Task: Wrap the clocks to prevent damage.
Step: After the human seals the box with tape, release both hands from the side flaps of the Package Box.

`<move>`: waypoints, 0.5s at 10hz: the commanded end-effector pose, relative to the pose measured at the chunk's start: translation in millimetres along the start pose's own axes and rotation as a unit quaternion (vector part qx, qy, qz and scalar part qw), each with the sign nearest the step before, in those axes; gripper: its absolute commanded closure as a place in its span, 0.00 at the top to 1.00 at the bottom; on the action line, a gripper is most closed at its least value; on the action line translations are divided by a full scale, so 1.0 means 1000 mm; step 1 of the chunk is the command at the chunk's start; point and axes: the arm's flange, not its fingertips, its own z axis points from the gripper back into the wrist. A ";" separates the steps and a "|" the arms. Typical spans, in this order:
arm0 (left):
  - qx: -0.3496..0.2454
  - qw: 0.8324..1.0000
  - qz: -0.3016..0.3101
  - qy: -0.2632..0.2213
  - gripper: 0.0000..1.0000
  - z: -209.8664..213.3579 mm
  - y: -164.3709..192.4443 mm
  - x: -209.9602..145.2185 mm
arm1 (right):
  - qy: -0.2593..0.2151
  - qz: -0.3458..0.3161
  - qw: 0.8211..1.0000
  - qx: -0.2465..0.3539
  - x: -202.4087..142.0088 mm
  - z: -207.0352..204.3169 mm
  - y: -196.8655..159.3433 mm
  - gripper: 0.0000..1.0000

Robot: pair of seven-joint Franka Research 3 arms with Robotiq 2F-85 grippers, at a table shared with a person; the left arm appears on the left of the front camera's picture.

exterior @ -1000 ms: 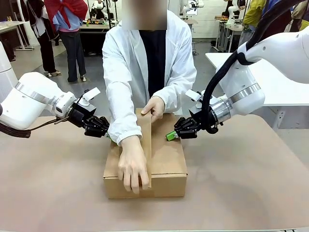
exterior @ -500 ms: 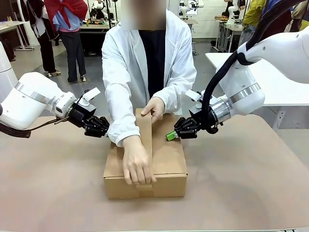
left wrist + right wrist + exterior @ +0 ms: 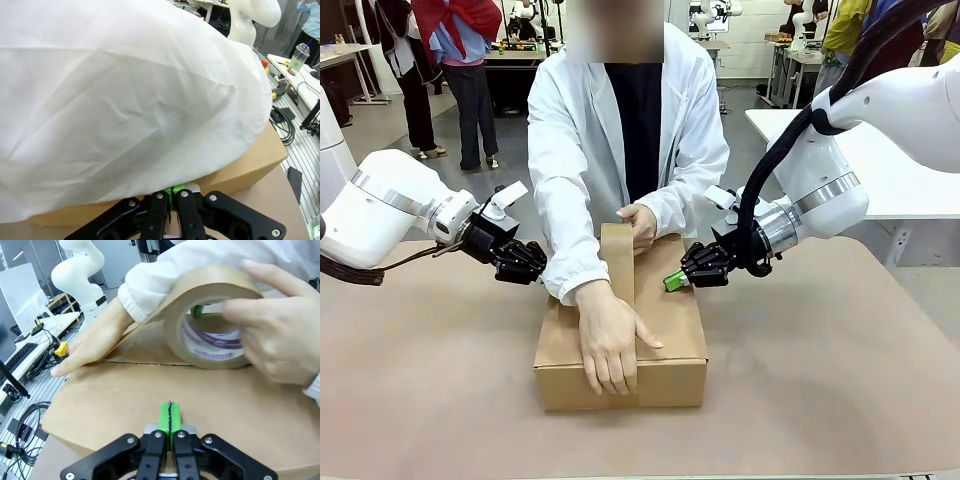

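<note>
The clocks are out of view. A brown cardboard carton (image 3: 672, 330) sits closed mid-table. A person in a white coat runs a strip of brown tape (image 3: 618, 262) along its top seam. One hand (image 3: 610, 345) presses the strip over the front edge. The other hand holds the tape roll (image 3: 210, 325) at the carton's far edge. My left gripper (image 3: 536, 268) is shut and empty beside the carton's far left corner, close to the person's sleeve (image 3: 130, 100). My right gripper (image 3: 673, 281) is shut and empty, its green pads (image 3: 170, 416) just over the carton's top right.
The brown tabletop (image 3: 820, 380) lies bare around the carton. A white table (image 3: 910, 180) stands behind my right arm. Other people and benches are far behind the person.
The person's front hand has slid down over the carton's front edge and spread its thumb. The hand with the roll has dropped slightly. Both grippers have stayed put.
</note>
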 end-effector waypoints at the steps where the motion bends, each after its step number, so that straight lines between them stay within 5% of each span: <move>1: 0.001 1.000 0.001 0.002 0.00 -0.001 0.001 -0.001 | 0.002 -0.003 1.000 -0.002 -0.004 -0.002 0.000 0.01; 5: 0.001 1.000 0.001 0.002 0.00 -0.001 0.001 -0.001 | 0.002 -0.003 1.000 -0.002 -0.004 -0.002 0.000 0.01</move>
